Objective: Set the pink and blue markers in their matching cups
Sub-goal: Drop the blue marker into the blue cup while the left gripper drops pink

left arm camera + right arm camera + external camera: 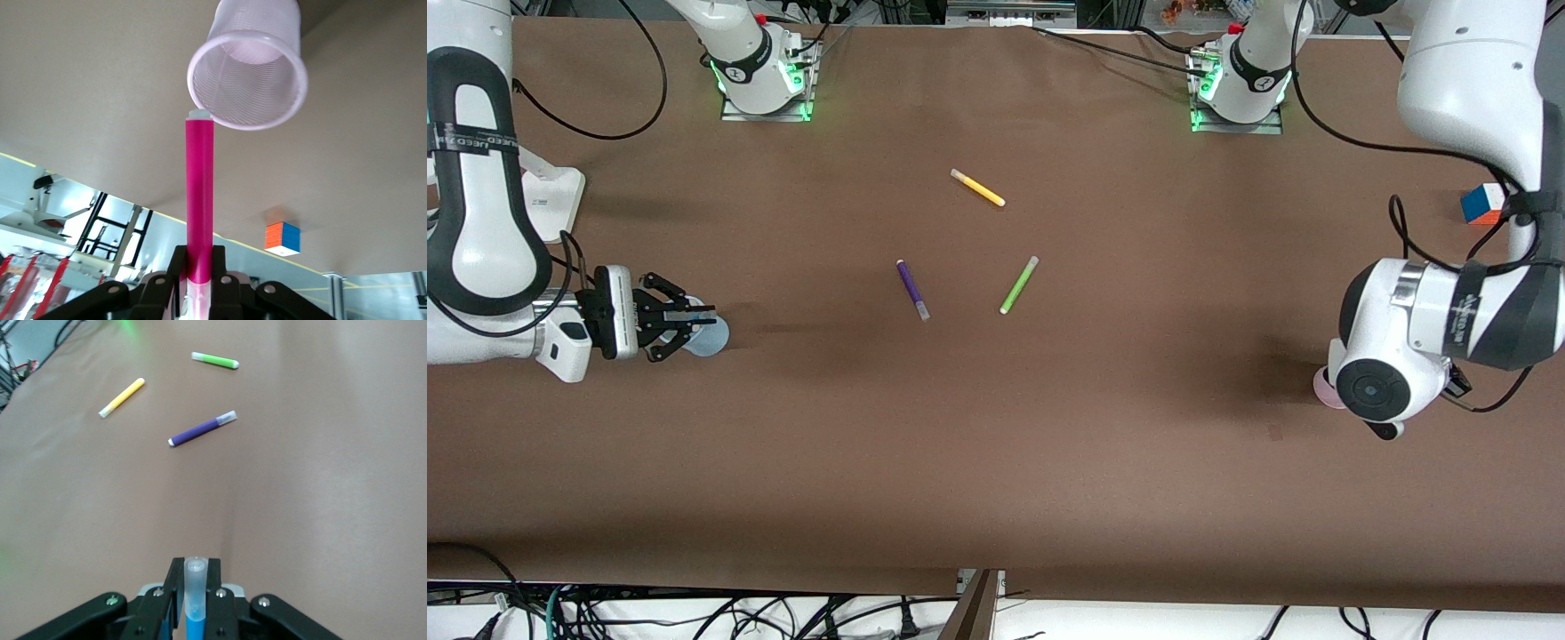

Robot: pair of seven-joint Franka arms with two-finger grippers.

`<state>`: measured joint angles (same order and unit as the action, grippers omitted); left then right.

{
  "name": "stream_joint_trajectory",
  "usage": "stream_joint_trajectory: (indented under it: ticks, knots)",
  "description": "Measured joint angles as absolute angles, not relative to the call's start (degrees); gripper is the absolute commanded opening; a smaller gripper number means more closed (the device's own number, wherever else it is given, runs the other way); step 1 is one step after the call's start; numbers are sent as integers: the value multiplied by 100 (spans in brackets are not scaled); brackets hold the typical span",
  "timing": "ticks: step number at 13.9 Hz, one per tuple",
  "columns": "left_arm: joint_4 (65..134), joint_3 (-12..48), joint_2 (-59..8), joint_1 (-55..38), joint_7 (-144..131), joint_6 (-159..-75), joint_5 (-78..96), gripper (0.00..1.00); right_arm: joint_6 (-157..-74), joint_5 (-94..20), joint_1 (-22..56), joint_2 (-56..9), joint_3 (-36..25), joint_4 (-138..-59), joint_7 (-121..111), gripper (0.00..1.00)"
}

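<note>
My left gripper (198,270) is shut on the pale cap end of the pink marker (199,193). The marker's free end is right at the rim of the pale pink cup (248,67). In the front view that cup (1325,388) peeks out beside the left arm's wrist (1392,373), which hides the gripper. My right gripper (194,587) is shut on the blue marker (194,617), its greyish cap between the fingers. In the front view the right gripper (698,316) is over the pale blue cup (711,338).
A yellow pen (977,188), a dark purple pen (912,289) and a lime green pen (1018,284) lie mid-table. They also show in the right wrist view: the yellow pen (121,397), the purple pen (202,429) and the green pen (215,360). A colour cube (1483,204) sits near the left arm.
</note>
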<state>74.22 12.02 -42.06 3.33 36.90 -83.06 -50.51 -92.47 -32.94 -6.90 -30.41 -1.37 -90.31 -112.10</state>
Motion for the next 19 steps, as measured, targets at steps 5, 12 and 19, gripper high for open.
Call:
stream_joint_trajectory:
  ticks: [5,12,19]
  knots:
    - [7386,1194,-4516,322,3633,-8472,-5200,0,-8897,-3302,-963,-3082,-132,-9032,-11757,4]
    - [7383,1193,-4742,284,3405,-8579,-5347,100,-8890,-3326,-1093,-3265,-131,-8960,-11478,100]
    - [7225,1245,-4698,42,3356,-8349,-5372,100,-8596,-3322,-1093,-3128,-110,-8158,-7995,100]
